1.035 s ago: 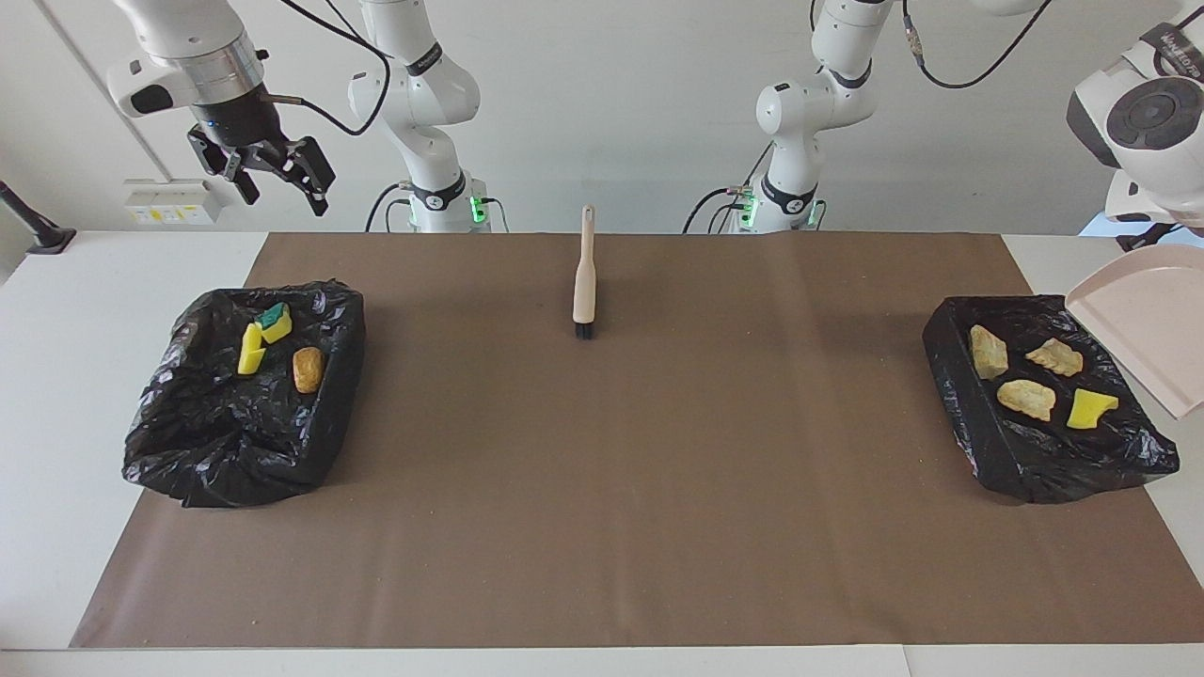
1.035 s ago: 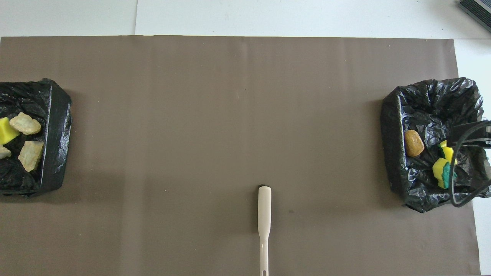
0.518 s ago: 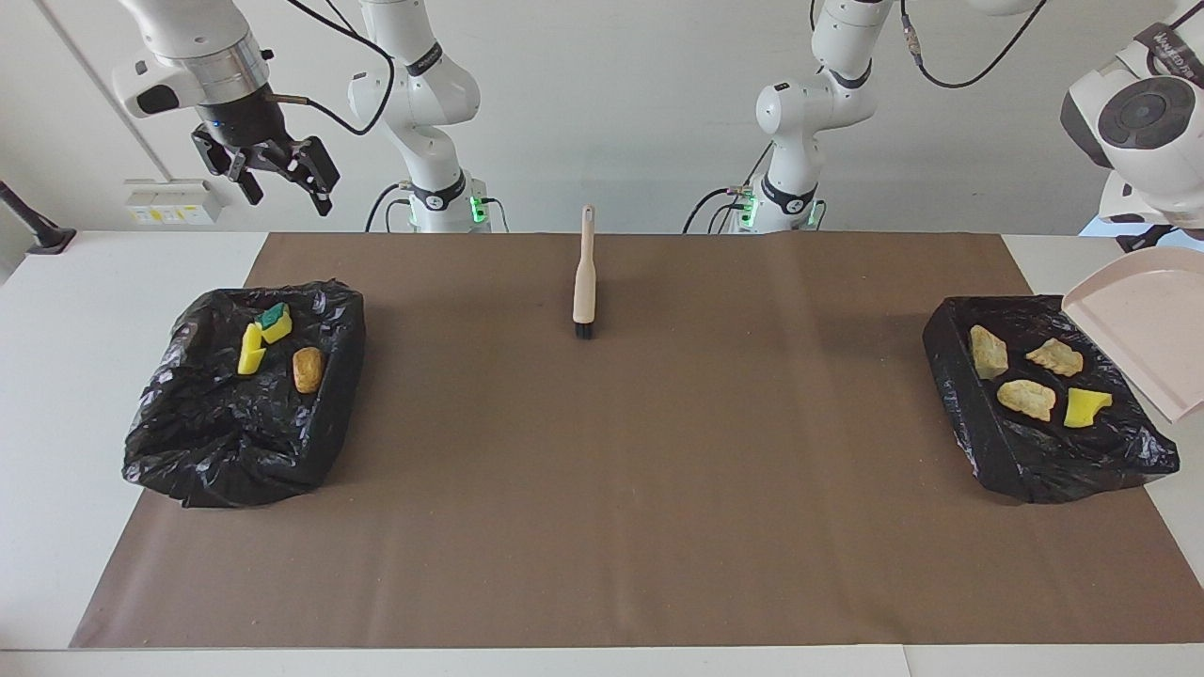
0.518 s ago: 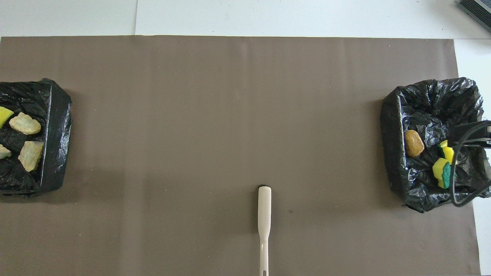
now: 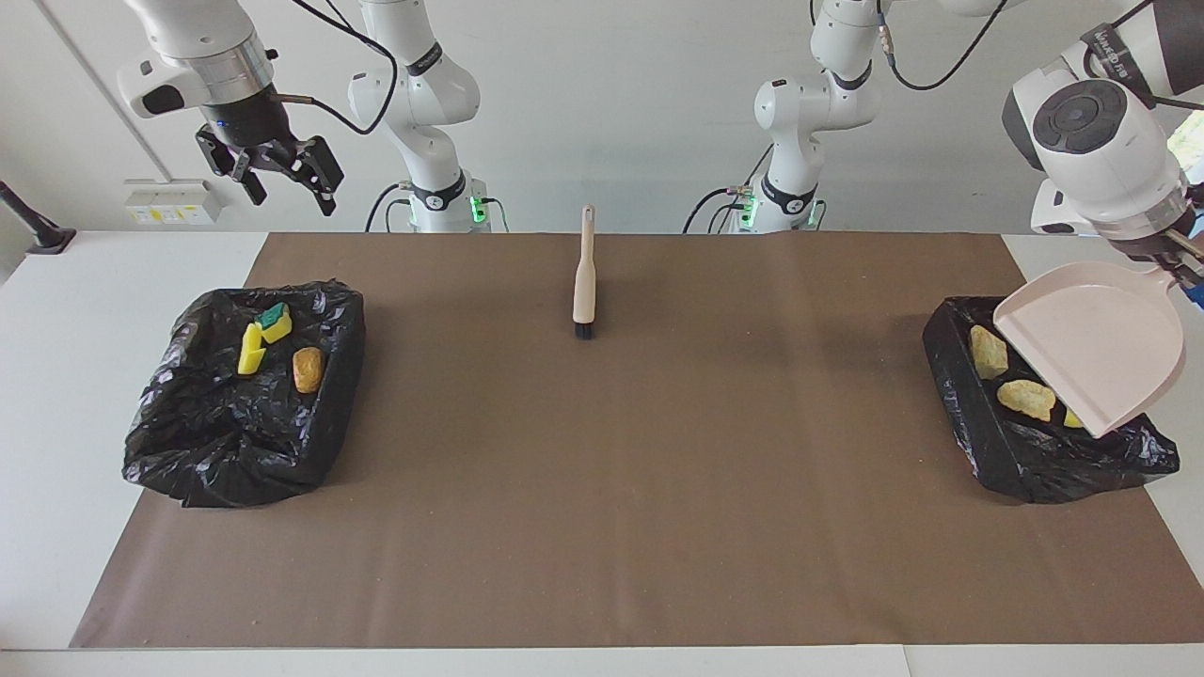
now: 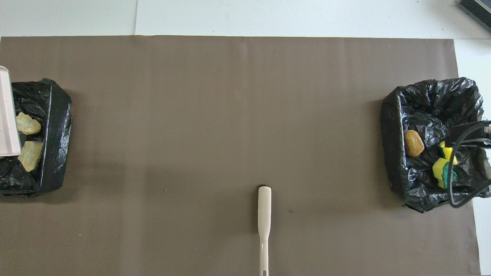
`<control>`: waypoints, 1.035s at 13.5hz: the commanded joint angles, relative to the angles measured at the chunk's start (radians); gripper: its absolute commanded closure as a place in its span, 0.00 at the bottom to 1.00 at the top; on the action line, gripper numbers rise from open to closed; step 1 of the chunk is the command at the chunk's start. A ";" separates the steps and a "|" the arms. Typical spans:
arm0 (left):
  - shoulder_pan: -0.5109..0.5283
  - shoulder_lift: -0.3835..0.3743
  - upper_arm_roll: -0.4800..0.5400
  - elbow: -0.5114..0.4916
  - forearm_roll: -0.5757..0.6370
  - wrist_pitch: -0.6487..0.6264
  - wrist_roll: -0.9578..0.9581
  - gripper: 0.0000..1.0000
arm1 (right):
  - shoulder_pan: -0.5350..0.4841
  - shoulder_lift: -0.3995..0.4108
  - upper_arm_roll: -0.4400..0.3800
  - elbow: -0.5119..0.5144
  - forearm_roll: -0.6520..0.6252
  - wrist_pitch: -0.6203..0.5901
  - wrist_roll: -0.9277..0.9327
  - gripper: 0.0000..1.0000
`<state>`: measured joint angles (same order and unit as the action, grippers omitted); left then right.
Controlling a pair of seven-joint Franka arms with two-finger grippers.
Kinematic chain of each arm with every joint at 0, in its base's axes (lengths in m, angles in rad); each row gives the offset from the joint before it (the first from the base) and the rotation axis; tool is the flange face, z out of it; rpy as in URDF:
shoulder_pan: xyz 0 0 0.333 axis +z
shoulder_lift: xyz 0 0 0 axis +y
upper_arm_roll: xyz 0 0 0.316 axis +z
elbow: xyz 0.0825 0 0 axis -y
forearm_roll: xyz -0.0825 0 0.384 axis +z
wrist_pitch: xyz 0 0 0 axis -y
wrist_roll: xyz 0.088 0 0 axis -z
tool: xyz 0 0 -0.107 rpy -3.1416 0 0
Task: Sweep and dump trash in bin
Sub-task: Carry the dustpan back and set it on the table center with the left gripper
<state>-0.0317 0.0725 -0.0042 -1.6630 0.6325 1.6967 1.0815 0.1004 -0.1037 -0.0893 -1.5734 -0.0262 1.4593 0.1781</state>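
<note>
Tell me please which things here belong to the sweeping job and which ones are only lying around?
Belong to the job:
- pink dustpan, held by the left gripper over the bin at its end
- trash pieces in that bin
- sponges and brown chunk in the other bin
- brush on the brown mat

Lying about:
- wall socket box

The right gripper waits, open.

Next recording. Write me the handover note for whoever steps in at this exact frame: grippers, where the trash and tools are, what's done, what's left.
Left gripper: shut on the pink dustpan, held tilted over the bin at the left arm's end.
Right gripper: open, empty, raised above the bin at the right arm's end.
Trash: tan chunks in the left-end bin; yellow sponges and brown chunk in the other.
Brush: lying on the mat midway, near the robots.
Done: no scraps visible on the mat.
Left: probably set the dustpan down.
</note>
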 commanded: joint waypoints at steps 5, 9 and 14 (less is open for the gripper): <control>-0.204 0.007 0.013 -0.038 -0.351 0.014 -0.570 1.00 | 0.027 -0.011 -0.026 -0.017 -0.021 0.007 -0.023 0.00; -0.383 0.102 0.015 -0.024 -0.489 0.099 -0.933 1.00 | 0.044 -0.011 -0.046 -0.017 -0.020 0.007 -0.025 0.00; -0.548 0.259 0.015 -0.001 -0.658 0.329 -1.381 1.00 | 0.044 -0.014 -0.043 -0.011 -0.003 0.007 -0.025 0.00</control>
<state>-0.5516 0.2915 -0.0121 -1.6949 0.0481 1.9702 -0.1994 0.1417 -0.1051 -0.1272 -1.5740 -0.0263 1.4592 0.1781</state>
